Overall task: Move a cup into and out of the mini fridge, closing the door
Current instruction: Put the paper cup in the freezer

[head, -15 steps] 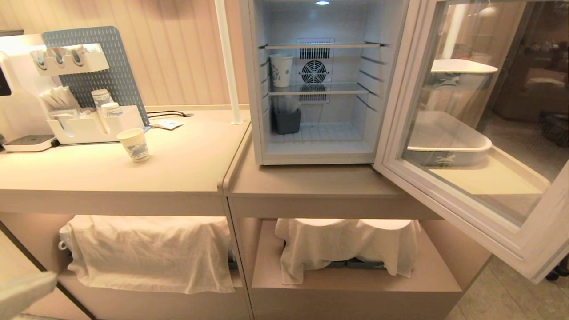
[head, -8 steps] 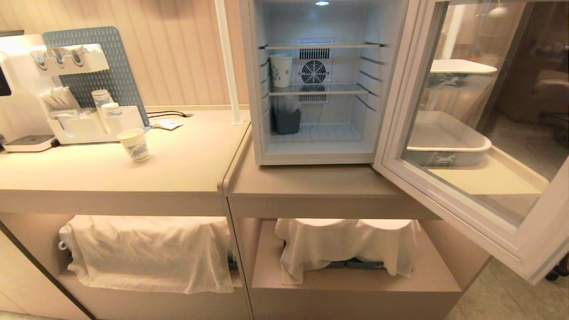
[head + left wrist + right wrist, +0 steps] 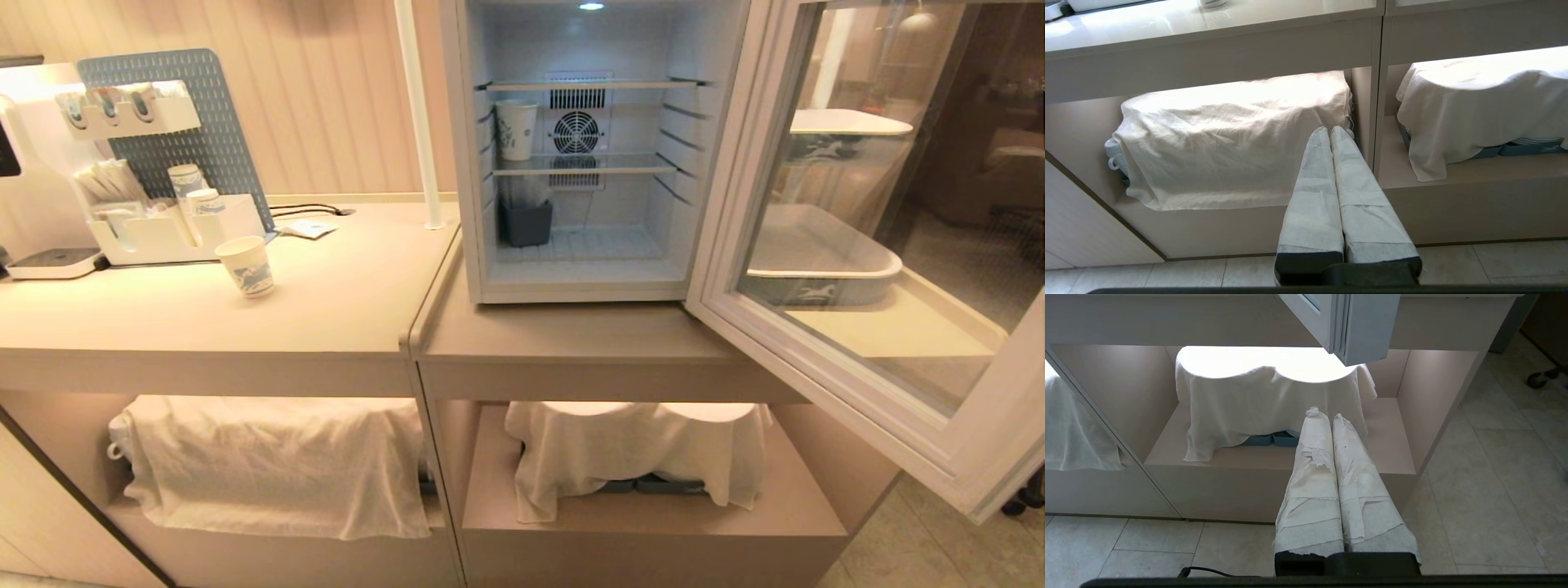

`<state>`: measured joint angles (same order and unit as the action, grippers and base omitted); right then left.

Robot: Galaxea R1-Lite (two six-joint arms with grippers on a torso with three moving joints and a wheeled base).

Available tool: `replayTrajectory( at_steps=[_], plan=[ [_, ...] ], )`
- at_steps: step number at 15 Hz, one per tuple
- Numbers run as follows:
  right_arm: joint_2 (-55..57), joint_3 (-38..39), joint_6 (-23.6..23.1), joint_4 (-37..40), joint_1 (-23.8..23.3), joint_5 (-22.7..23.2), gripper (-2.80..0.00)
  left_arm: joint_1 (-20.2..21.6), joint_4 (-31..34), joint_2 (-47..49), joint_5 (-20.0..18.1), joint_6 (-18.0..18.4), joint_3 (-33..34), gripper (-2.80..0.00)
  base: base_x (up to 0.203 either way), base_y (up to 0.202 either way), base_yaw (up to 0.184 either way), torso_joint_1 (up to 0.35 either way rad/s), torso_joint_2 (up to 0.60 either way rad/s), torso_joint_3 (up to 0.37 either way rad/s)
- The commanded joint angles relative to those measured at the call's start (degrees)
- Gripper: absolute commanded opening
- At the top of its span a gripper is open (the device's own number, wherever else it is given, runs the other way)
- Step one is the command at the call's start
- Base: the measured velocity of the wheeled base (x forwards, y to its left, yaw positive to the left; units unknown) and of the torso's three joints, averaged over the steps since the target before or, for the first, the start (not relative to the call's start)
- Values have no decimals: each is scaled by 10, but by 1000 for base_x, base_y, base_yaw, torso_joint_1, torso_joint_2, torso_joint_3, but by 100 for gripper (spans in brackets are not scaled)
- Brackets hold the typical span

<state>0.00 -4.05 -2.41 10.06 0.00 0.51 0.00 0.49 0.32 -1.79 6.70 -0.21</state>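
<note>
The mini fridge [image 3: 467,163] stands on the right counter with its door [image 3: 963,457] swung wide open to the right. One blue-printed white paper cup [image 3: 246,265] stands upright on the left counter. A second like it [image 3: 516,128] is on the fridge's middle shelf, at the left. Neither gripper shows in the head view. My left gripper [image 3: 1329,130] hangs low before the cloth-covered lower shelf, shut and empty. My right gripper [image 3: 1327,415] is also shut and empty, low under the door's corner [image 3: 1359,326].
A white organizer with stacked cups [image 3: 188,181] and a coffee machine [image 3: 20,171] line the back left. A white pole [image 3: 418,114] rises beside the fridge. A dark bin [image 3: 526,222] sits on the fridge floor. White cloths [image 3: 277,461] [image 3: 629,449] cover the lower shelves.
The left arm's white tip, at the head view's lower left corner a second ago, has dropped out of that view. Cups, fridge and door have not moved.
</note>
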Motion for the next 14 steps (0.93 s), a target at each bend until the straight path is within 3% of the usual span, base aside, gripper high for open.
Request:
replayTrajectory(
  at_steps=[1,11,14],
  plan=[
    [-1,0,0,1,0,0,-280,0,4,-3,-1,-3,2,-280,0,0,0,0,0,0],
    [-1,0,0,1,0,0,-280,0,0,-3,-2,-5,2,-280,0,0,0,0,0,0],
    [-1,0,0,1,0,0,-280,0,0,-4,-2,-7,2,-280,1,143,-7,1,1,3]
  ],
)
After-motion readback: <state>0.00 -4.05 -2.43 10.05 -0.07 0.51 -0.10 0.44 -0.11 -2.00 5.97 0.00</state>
